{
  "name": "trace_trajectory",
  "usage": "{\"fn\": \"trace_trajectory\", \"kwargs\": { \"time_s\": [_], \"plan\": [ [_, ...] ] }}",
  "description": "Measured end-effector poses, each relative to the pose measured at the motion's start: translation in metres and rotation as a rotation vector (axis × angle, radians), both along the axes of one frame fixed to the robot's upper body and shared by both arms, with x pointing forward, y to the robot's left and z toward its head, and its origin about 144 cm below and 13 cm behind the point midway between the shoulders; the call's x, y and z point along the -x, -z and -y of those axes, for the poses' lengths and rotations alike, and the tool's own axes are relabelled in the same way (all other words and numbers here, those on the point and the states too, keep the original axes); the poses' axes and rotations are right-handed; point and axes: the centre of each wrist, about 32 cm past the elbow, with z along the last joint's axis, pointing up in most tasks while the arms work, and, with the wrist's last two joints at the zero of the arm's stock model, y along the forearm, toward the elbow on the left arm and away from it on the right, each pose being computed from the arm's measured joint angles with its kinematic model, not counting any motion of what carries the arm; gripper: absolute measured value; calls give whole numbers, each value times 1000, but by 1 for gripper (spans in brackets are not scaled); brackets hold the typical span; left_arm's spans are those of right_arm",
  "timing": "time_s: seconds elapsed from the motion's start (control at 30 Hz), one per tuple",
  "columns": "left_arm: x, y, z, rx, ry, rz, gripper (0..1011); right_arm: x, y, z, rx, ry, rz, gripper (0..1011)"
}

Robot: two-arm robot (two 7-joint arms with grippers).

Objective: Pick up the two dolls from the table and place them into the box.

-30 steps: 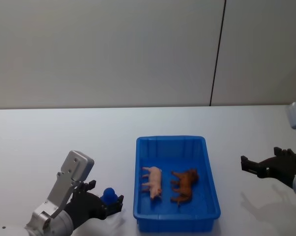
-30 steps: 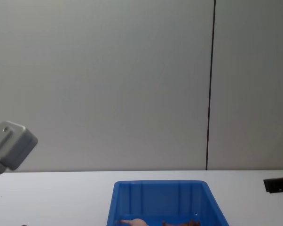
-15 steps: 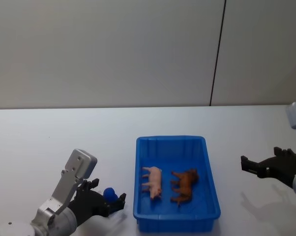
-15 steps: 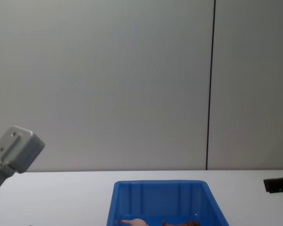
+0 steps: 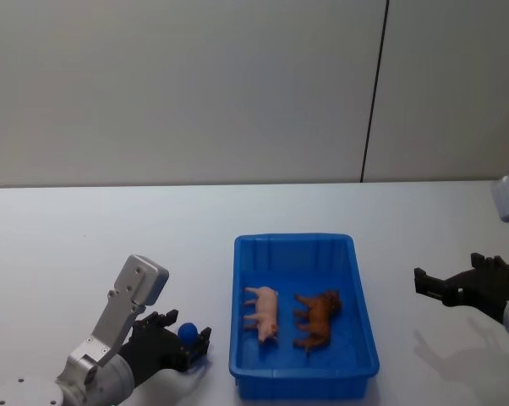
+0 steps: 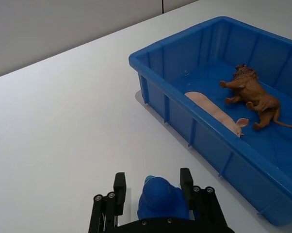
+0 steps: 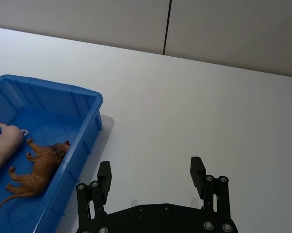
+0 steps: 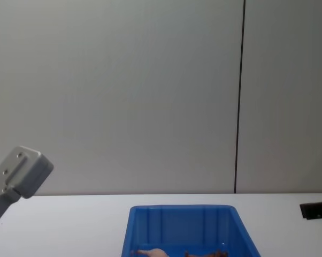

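The left claw point(image 5: 180, 345) sits low over the bench at the robot's left, just beside the near left corner of the bright blue rectangular plastic box point(image 5: 364, 326). Its fingers are closing around a small rounded blue doll. The right claw point(image 7: 151, 178) hovers over bare bench, well apart from the box on its right side, fingers spread and empty.

Inside the box, the smooth pale peach-pink doll point(image 5: 262, 310), shaped like a pig, lies toward the left half of the floor. The lumpy reddish-brown doll point(image 5: 316, 320), shaped like a lion, lies just beside it toward the right. They look close but not touching.

As I judge it, the job is not done: the blue doll is still outside the box. The left claw still has to grip it and place it in the box.

The plain white matte bench point(image 5: 85, 228) is bare around the box. Behind it stands a flat grey wall point(image 8: 123, 96) with one dark vertical seam point(image 8: 239, 107).
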Motion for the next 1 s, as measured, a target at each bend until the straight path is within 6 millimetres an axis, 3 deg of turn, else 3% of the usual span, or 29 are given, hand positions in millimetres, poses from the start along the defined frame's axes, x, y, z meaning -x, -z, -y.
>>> {"fn": "trace_trajectory", "kwargs": {
  "time_s": [0.4, 1.0],
  "plan": [
    [-2, 0, 0, 0, -1, -2, 345, 0, 0, 0, 0, 0, 0, 1001],
    [-3, -5, 2, 24, -54, 102, 211, 0, 0, 0, 0, 0, 0, 1001]
  ]
}}
